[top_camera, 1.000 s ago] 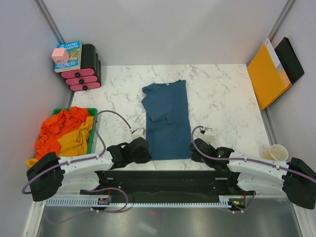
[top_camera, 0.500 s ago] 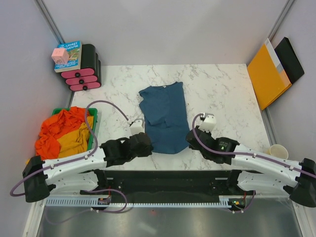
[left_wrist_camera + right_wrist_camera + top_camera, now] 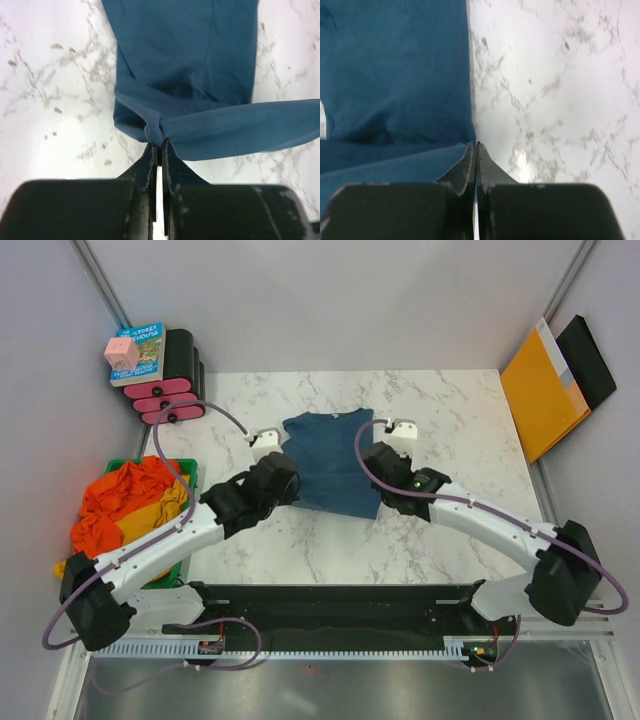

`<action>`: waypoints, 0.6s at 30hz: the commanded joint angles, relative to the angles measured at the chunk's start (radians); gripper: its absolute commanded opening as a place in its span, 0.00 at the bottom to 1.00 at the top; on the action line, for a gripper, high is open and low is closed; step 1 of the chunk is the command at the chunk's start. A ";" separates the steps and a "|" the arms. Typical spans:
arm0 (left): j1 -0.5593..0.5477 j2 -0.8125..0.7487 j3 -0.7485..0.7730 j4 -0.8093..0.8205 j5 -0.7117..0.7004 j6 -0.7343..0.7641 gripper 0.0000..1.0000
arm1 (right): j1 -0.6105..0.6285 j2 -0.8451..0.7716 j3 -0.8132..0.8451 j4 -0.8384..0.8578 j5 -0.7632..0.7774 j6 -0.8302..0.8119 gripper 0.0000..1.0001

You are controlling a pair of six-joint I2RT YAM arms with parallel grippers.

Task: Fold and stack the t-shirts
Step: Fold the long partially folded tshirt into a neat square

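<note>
Blue t-shirt (image 3: pixel 330 455) held up by its near hem.
Left gripper (image 3: pixel 157 142) and right gripper (image 3: pixel 476 145) clamp its corners; its length runs straight ahead.

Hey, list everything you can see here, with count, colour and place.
blue shirt: one, teal, table centre
orange shirt: one, orange, in bin
yellow shirt: one, mustard, in bin
bin: one, green, left of table
drawers: three, black-pink, far-left corner
book: one, blue-green, by drawers
cube: one, pink, on book
envelope: one, orange, right wall
folder: one, black, behind envelope
table: one, white marble, underneath
left end effector: one, black, gripping blue shirt
right end effector: one, black, gripping blue shirt
</note>
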 commanded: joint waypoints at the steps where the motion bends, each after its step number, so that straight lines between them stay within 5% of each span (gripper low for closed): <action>1: 0.111 0.105 0.083 0.111 0.015 0.209 0.02 | -0.124 0.129 0.161 0.133 -0.034 -0.161 0.00; 9: 0.213 0.333 0.277 0.188 0.071 0.321 0.02 | -0.220 0.408 0.483 0.159 -0.080 -0.244 0.00; 18: 0.279 0.537 0.445 0.202 0.099 0.353 0.02 | -0.277 0.582 0.615 0.162 -0.120 -0.259 0.00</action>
